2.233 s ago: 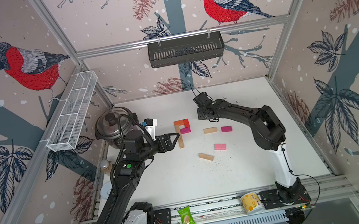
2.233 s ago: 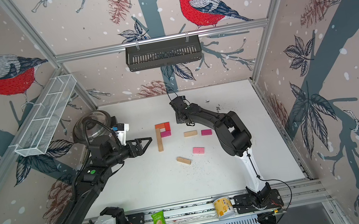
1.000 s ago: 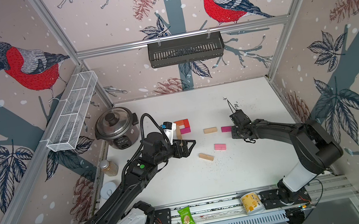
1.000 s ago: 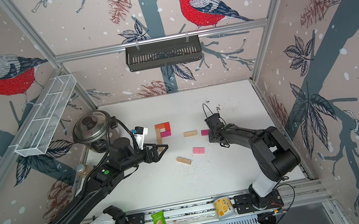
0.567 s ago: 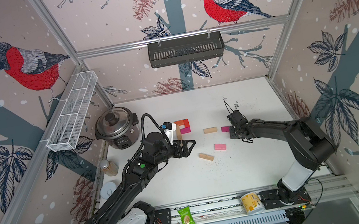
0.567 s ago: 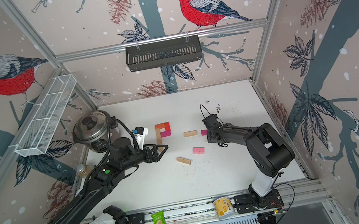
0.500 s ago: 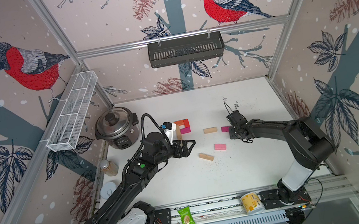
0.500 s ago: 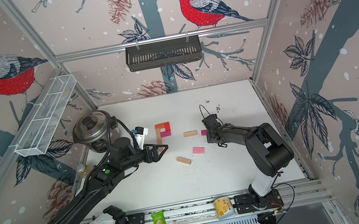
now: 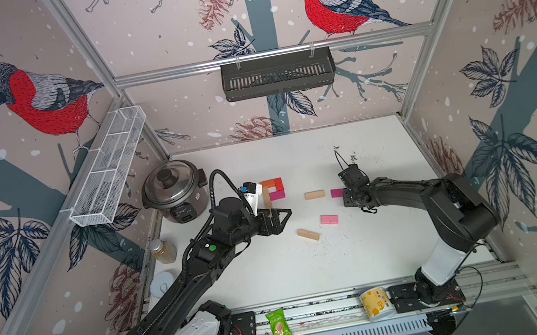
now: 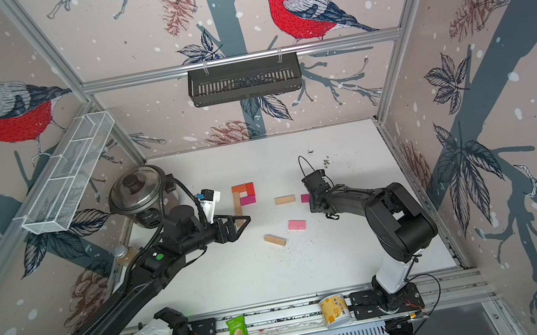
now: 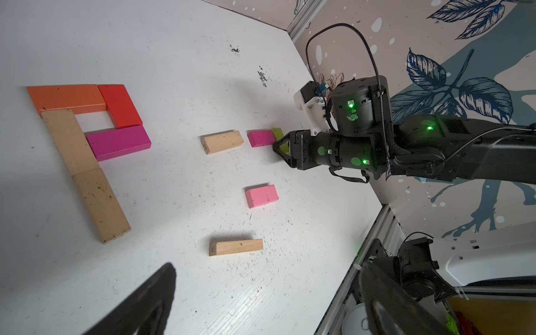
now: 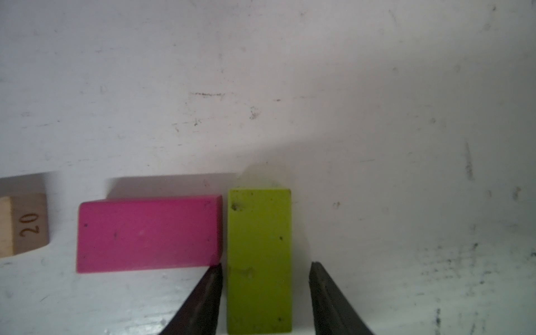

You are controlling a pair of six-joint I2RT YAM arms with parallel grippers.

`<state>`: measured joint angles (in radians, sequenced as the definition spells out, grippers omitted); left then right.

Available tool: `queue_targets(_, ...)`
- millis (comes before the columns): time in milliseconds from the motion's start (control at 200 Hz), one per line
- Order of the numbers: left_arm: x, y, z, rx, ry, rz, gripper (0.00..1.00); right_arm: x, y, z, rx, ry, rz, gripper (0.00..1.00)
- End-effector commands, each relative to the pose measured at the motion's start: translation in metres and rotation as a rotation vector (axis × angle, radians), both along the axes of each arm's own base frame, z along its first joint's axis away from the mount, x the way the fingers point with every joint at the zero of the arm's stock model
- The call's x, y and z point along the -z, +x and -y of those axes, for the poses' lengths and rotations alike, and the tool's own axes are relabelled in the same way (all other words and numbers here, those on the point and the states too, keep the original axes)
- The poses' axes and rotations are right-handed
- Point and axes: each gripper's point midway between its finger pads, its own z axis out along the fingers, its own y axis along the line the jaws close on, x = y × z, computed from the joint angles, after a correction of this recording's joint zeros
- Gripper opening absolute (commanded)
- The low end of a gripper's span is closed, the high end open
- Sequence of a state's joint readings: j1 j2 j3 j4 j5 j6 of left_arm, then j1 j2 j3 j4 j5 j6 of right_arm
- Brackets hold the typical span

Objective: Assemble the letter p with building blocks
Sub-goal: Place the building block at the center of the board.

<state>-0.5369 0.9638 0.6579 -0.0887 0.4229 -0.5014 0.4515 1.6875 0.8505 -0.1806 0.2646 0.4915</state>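
My right claw [image 12: 265,268] straddles the lime-green block [image 12: 259,255], which lies flat on the worktop [image 9: 348,258]. One finger sits tight beside the block's long edge and the other stands off with a clear gap, so the jaws are parted and not squeezing. A loose magenta block [image 12: 148,233] crowds that near finger, its short end just beside the green one. Past it lies a tan block [image 12: 23,224] stamped 20. A pink block [image 11: 262,195] and a second tan block [image 11: 236,246] lie loose nearer the front rail.

The letter p [image 11: 71,139] lies well apart, towards the rice cooker [image 9: 173,191]. It has two tan pieces end to end as stem, with orange, red and magenta bricks closing the loop. My left claw [image 9: 285,219] is spread wide and empty at the foot of that stem. A green snack packet [image 9: 279,327] rests on the front rail.
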Motion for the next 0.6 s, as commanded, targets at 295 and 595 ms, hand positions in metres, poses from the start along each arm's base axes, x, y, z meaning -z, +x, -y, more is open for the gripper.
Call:
queue_targets(295, -0.012, -0.001, 0.003, 0.024, -0.026, 0.030, 0.98, -0.065, 0.009, 0.007, 0.024, 0.234, 0.104, 0.58)
queue_targets(595, -0.013, 0.006, 0.017, 0.077, -0.019, -0.018, 0.97, -0.043, 0.031, 0.036, 0.146, 0.365, 0.076, 0.29)
